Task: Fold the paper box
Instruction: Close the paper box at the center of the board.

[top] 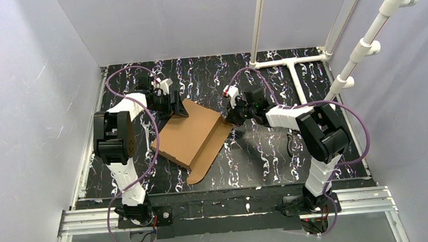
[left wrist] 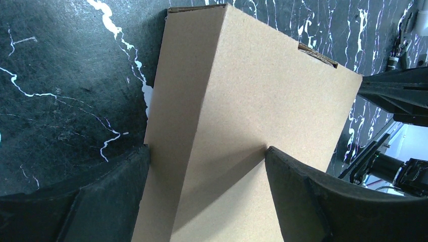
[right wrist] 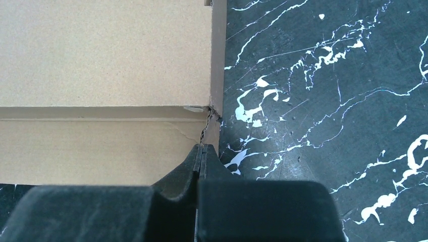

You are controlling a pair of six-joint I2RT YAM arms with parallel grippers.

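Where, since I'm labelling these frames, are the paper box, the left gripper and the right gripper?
paper box [top: 193,135]: top external view, middle of its flat top panel.
left gripper [left wrist: 207,151]: left wrist view, midway between its spread fingertips.
right gripper [right wrist: 202,147]: right wrist view, where its shut fingertips meet.

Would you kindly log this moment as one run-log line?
paper box: partly folded | left gripper: open, fingers over box end | right gripper: shut, tips at box corner
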